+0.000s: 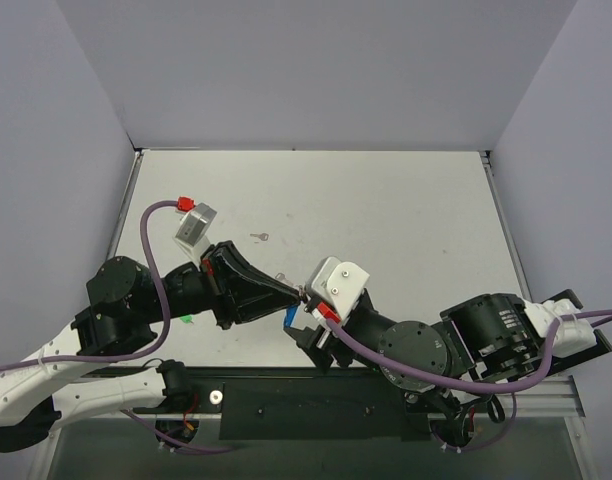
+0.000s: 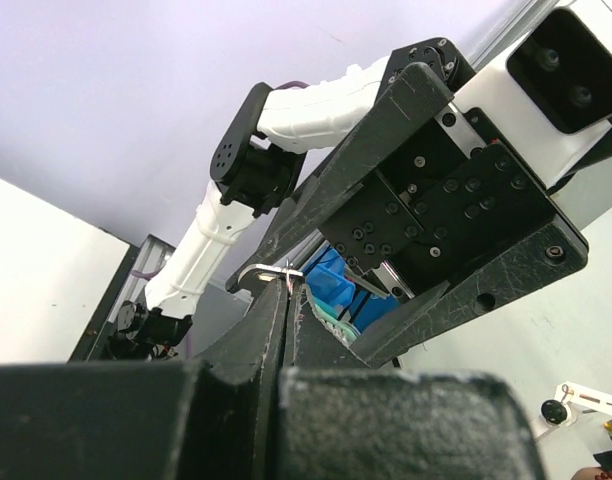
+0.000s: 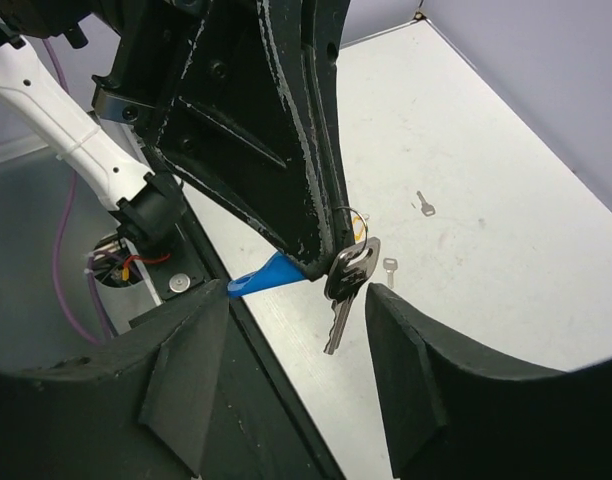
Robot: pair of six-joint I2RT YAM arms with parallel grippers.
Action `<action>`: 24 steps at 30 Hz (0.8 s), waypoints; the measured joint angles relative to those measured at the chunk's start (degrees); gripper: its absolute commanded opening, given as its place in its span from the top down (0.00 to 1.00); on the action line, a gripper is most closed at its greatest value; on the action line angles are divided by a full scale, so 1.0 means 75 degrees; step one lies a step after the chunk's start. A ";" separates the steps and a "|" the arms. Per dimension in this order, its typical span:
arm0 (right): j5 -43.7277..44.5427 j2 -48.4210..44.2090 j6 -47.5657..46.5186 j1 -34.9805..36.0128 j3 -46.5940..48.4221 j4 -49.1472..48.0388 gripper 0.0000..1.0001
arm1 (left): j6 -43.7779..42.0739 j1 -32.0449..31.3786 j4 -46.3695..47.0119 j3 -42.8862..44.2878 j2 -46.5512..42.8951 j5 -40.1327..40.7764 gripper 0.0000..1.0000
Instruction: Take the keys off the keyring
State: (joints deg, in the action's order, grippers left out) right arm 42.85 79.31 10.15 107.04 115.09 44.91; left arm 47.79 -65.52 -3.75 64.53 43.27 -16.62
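Where the two arms meet, over the near middle of the table (image 1: 386,210), the left arm (image 1: 126,300) reaches in from the near left corner. Its elbow is folded and its long black claw lies almost level, pointing right. The left gripper (image 3: 321,250) is pressed fully together, and at its very tip it pinches the keys (image 3: 346,272). The silvery blades hang straight down from the pinch. A thin wire keyring (image 3: 353,215) loops up just beside the key heads, and a blue tag (image 3: 266,276) sticks out sideways from the same spot. The bunch hangs in the air above the tabletop.

The right arm (image 1: 426,345) comes in low from the near right and stretches leftward, with a white camera block on its wrist. The right gripper (image 3: 298,305) stands partly open with one finger on each side of the hanging keys. A gap shows between each finger and the metal, so it has hold of nothing.

The table is plain white and matt, with a thin metal rim. Two loose keys lie on it a little beyond the claws: one key (image 3: 389,268) close by and another key (image 3: 423,203) farther off. A black strip (image 1: 316,405) runs along the near edge between the arm bases. Pale lilac walls (image 1: 316,70) close the table in on the left, far and right sides.
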 measured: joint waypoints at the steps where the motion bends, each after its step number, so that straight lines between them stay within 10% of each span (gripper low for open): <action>1: 0.0055 0.0020 -0.0023 0.0029 0.0035 0.0029 0.49 | 0.0000 0.0000 -0.0003 0.0000 0.0003 0.0020 1.00; 24: 0.1090 -0.0058 -0.0262 0.0070 0.0117 0.0562 0.54 | 0.0000 -0.0006 -0.0157 0.0079 0.0070 -0.0219 1.00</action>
State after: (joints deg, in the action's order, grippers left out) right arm 51.03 78.87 8.19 107.57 115.96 49.12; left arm 47.79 -65.56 -4.93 65.12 43.79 -18.26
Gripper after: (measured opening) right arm 0.454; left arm 0.023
